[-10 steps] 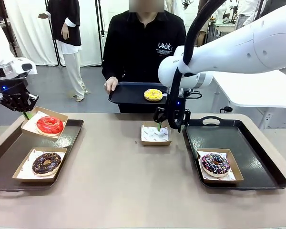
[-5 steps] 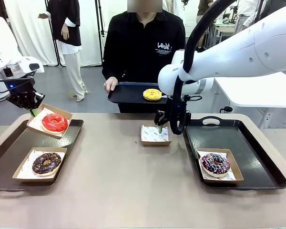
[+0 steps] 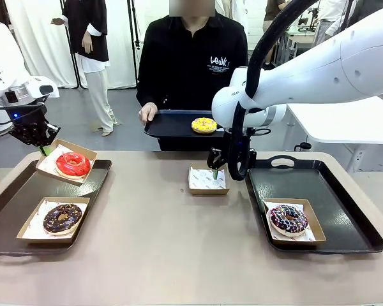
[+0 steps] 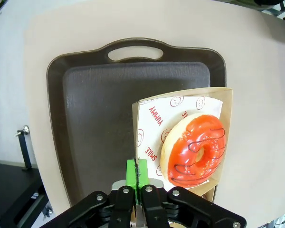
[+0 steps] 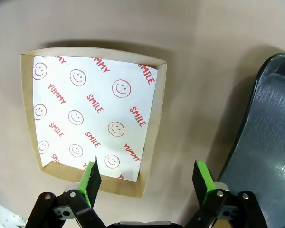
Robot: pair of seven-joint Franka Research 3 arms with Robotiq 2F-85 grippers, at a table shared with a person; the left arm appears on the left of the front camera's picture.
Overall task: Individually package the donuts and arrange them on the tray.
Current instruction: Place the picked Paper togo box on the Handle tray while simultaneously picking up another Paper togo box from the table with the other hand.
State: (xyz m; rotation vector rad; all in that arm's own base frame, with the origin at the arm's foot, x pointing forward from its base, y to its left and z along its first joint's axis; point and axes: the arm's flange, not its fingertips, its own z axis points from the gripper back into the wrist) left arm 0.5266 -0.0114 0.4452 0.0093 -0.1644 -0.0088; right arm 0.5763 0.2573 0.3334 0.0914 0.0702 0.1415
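At the left, the left gripper (image 3: 43, 148) pinches the red donut's (image 3: 73, 164) box (image 3: 84, 152), lifted over a tray (image 3: 25, 194). In the middle, the right gripper (image 5: 147, 178) hangs open above an empty box (image 5: 90, 122) on the counter (image 3: 172, 255).

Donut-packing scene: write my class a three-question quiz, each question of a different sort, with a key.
1. True or false: the left pincer is shut on the rim of the paper tray holding the red donut.
2. Multiple choice: the yellow donut lies on (A) the table, (B) the black tray held by the person, (C) the right-hand black tray.
3. Fill in: the open right pincer hangs above an ____ paper tray.

Key: 1 true; 2 B; 3 empty.
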